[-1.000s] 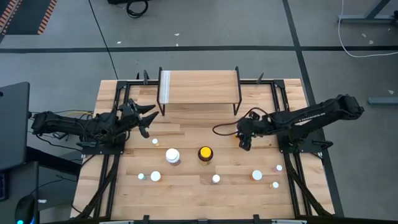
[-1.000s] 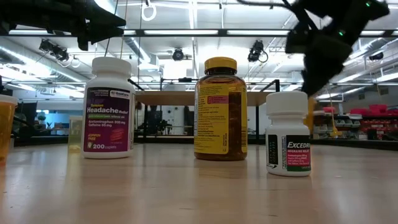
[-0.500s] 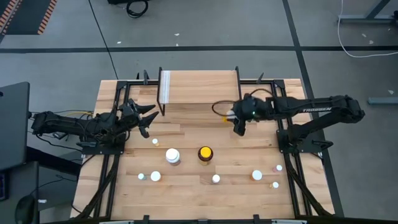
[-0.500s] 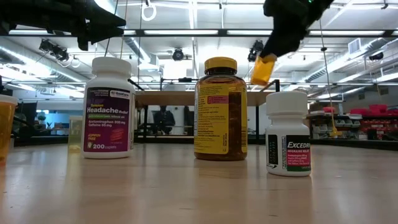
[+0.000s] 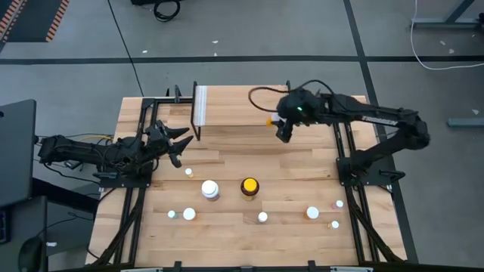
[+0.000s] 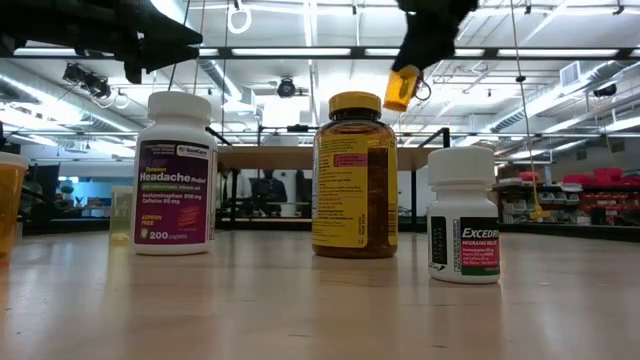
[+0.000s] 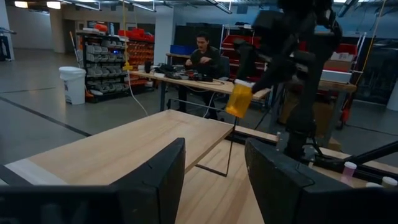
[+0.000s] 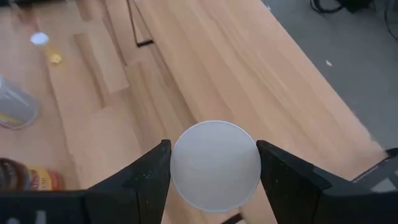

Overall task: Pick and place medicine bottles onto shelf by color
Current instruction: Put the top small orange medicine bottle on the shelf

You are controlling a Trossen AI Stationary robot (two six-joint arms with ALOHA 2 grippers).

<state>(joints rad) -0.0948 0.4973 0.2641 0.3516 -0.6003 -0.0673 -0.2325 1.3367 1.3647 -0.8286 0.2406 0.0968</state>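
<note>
Right gripper [image 5: 281, 127], jaws clamped on orange bottle [image 6: 401, 88], has risen to shelf [image 5: 242, 106]; should lower upright, then release.

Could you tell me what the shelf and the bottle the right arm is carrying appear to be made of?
Shelf: light wood plank, matte, visible grain, on thin black legs, likely metal. Bottle in the right end effector: translucent orange, probably plastic, with a white cap.

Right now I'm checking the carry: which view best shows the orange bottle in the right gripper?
The left wrist view: the orange bottle hangs in plain side profile from the right gripper, above the shelf. The low view shows it small near the top edge; the high view, only an orange speck; the right wrist view, only its white cap.
</note>
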